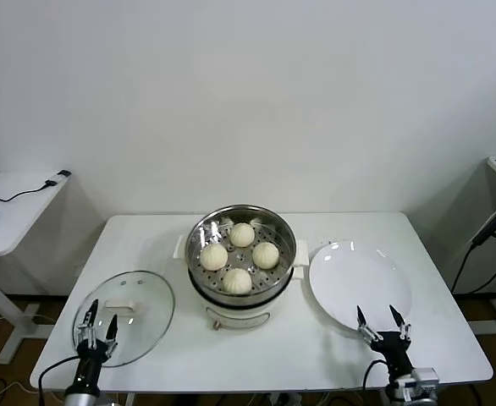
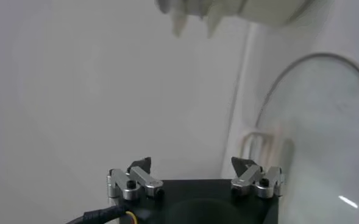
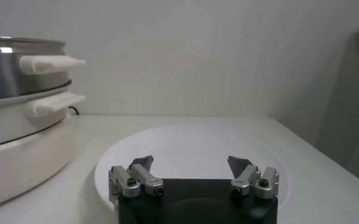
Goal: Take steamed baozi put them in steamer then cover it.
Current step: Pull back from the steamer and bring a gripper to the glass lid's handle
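The left hand, fingers apart, hovers at the cover's seven o'clock edge on the desk. Grip its white handle squarely (baozi already fill the steamer). The right hand idles, fingers apart.

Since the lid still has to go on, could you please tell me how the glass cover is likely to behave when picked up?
The cover looks rigid and probably fragile, being clear glass. Its smooth dome is likely slippery, so the white handle seems the safer grip. Lying flat beside the steamer, it should not roll. The left pincer hovers open at its near edge.
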{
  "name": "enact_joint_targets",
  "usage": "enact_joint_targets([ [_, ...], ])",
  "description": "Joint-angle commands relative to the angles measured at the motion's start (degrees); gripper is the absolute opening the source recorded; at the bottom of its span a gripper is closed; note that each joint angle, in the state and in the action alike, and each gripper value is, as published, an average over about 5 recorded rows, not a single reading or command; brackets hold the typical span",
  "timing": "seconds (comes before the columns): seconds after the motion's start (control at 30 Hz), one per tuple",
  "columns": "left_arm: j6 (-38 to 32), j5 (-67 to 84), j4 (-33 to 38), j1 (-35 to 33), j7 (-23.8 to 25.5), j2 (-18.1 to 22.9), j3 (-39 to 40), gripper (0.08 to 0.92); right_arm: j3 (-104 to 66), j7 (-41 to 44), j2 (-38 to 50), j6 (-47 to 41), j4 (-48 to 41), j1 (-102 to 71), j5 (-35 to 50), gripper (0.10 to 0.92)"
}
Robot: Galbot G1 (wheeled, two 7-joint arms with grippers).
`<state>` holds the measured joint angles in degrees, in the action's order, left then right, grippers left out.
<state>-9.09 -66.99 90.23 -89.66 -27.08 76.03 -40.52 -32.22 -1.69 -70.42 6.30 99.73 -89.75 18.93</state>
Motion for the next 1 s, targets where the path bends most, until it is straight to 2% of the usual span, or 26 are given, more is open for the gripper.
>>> enact_joint_targets([
  [0.03, 2.3, -10.9, -8.4, 5.6, -2.0, -0.1, 0.4, 0.823, -0.8, -1.3, -1.1, 0.6, 1.0, -1.9, -0.7, 0.823],
  [0.33, 4.2, -10.3, -10.5, 10.7, 0.1, -1.5, 0.6, 0.823, -1.6, -1.0, -1.2, 1.3, 0.1, -2.5, -0.7, 0.823],
  [0.57, 4.9, -8.7, -10.4, 10.2, 1.9, -2.4, 1.3, 0.814, -1.7, -0.9, -1.2, 1.8, -0.7, -2.7, -0.9, 0.823],
  [0.7, 5.1, -8.7, -10.5, 9.8, 1.7, -2.0, 1.5, 0.732, -1.4, -0.9, -1.3, 2.1, -1.5, -2.7, -1.3, 0.823],
  [1.0, 5.1, -8.9, -11.1, 10.0, 1.3, -1.5, 1.6, 0.472, -0.8, -0.9, -1.3, 2.7, -2.7, -2.8, -2.3, 0.823],
])
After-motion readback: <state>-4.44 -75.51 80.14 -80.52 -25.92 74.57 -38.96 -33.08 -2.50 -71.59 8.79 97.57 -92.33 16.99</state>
